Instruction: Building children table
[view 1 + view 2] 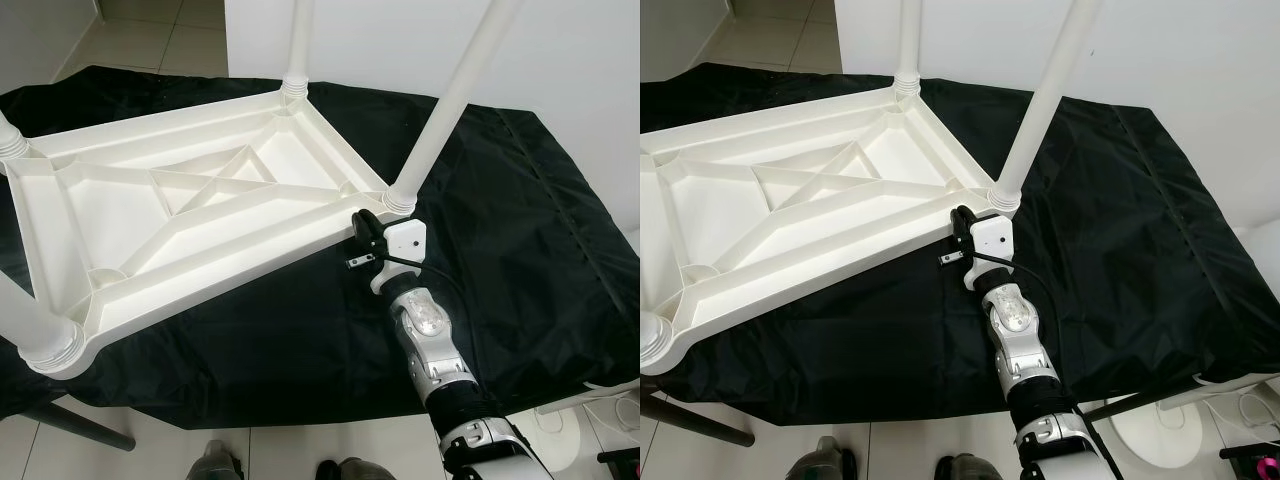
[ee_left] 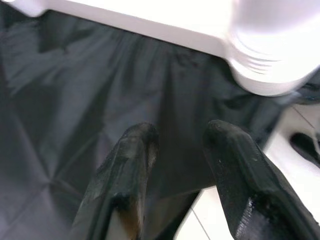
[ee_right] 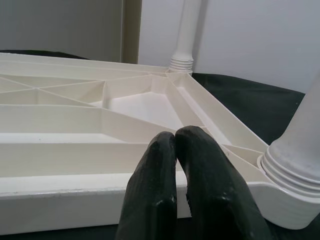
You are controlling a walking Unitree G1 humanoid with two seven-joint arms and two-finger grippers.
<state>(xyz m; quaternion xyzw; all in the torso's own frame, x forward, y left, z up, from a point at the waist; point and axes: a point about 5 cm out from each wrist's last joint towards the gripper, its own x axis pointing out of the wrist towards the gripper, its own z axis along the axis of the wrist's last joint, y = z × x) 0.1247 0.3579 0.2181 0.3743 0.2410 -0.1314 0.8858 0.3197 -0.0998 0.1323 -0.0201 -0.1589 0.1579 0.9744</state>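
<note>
The white plastic children's table point(image 1: 200, 215) lies upside down on a black cloth point(image 1: 500, 250). White legs stand up from its corners: one at the near right point(image 1: 450, 95), one at the back point(image 1: 297, 45), one at the near left point(image 1: 30, 325). My right gripper point(image 1: 362, 225) sits at the table's rim just beside the near right leg's base point(image 3: 295, 195). It is shut point(image 3: 175, 136), fingertips pressed together against the rim with nothing between them. My left gripper point(image 2: 182, 135) is open over the black cloth, close to a leg's threaded base point(image 2: 270, 60).
The black cloth covers a low stand whose dark leg point(image 1: 80, 425) reaches the tiled floor. A white wall point(image 1: 560, 50) rises behind. A round white base and cable point(image 1: 1160, 430) lie on the floor at the right. A person's feet point(image 1: 215, 465) are at the cloth's near edge.
</note>
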